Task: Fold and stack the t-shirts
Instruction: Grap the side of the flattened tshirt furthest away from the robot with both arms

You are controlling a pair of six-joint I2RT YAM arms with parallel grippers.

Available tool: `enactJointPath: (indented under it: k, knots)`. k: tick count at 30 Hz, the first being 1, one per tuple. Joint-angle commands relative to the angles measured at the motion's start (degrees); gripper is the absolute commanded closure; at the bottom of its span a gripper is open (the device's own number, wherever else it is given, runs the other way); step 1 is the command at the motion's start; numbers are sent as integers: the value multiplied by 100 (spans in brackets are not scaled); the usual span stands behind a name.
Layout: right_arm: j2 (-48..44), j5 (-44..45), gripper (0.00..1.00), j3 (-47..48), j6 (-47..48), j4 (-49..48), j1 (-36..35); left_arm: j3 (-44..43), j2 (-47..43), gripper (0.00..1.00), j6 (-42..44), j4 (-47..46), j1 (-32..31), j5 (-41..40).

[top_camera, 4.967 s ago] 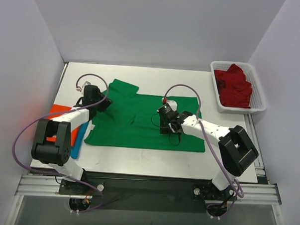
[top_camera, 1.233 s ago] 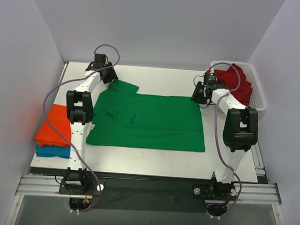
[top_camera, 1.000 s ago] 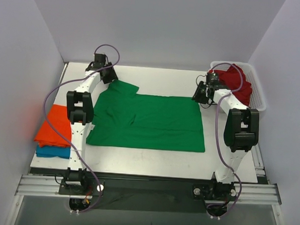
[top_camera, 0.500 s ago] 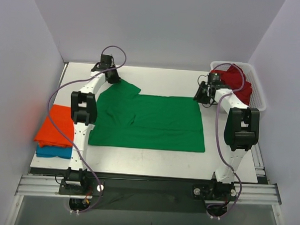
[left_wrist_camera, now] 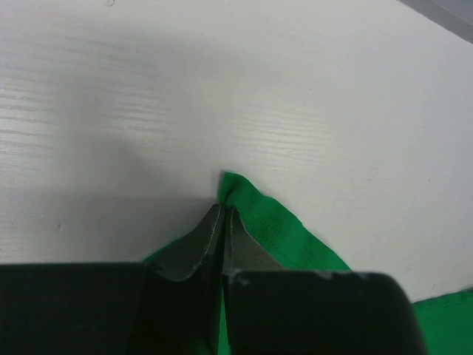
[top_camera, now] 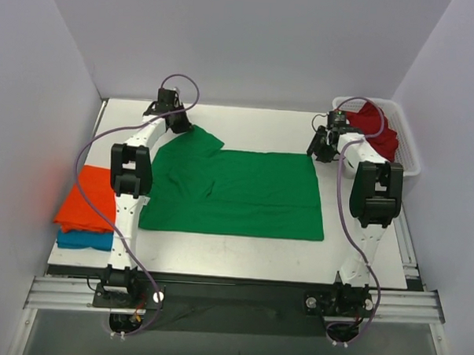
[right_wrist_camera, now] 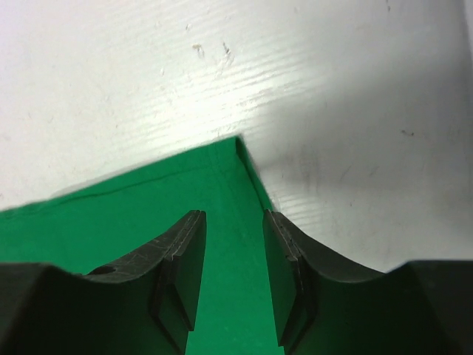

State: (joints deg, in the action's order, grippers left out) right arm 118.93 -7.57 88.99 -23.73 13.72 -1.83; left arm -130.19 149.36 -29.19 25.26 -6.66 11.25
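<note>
Four t-shirts show in my overhead view. The green t-shirt lies spread flat across the middle of the worktop. One sleeve points toward the far left corner, and the straight hem runs parallel to the right edge.

My left arm is stretched out to that sleeve. On its wrist camera the left tool is clenched, the jaws pressed together on the very tip of the green sleeve. A small peak of cloth pokes out just beyond them onto the bare white surface.

My right arm reaches to the shirt's far right corner, just beside the basket. The right tool is released, with its jaws standing apart and nothing between them but air. Both jaws hang over the green cloth, and the shirt's corner sits just ahead of the fingertips. I cannot tell whether they touch the fabric.

The orange t-shirt is folded and sits on top of the blue t-shirt at the left edge, toward the near left corner and just beside the green one. The dark red t-shirt is bunched up inside the white mesh basket at the far right corner.
</note>
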Motion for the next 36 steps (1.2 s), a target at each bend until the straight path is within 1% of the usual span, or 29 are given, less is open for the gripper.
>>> enactJointPath:
  k: [1, 6, 11, 17, 23, 24, 30, 32, 36]
  knots:
    - [226, 204, 63, 434, -35, 290, 51, 301, -460, 100, -78, -362, 24, 273]
    - [691, 133, 68, 891, -264, 430, 51, 556, -732, 100, -148, -609, 50, 378]
    - [1052, 54, 68, 1374, -484, 667, 42, 626, -829, 100, -218, -759, 59, 519]
    - [1220, 107, 69, 1490, -660, 773, 16, 644, -865, 100, -271, -864, 59, 624]
    - [1229, 107, 79, 1533, -712, 764, 16, 653, -935, 100, -333, -979, 85, 747]
    - [1229, 98, 83, 1560, -712, 773, 7, 653, -952, 100, -342, -987, 85, 739]
    - [1071, 125, 98, 1560, -730, 773, -2, 697, -1102, 100, -465, -1101, 138, 870]
    - [1009, 107, 100, 1569, -730, 764, -2, 758, -1189, 100, -491, -1128, 147, 897]
    - [860, 63, 100, 1551, -730, 773, -11, 916, -1374, 100, -526, -1207, 165, 932]
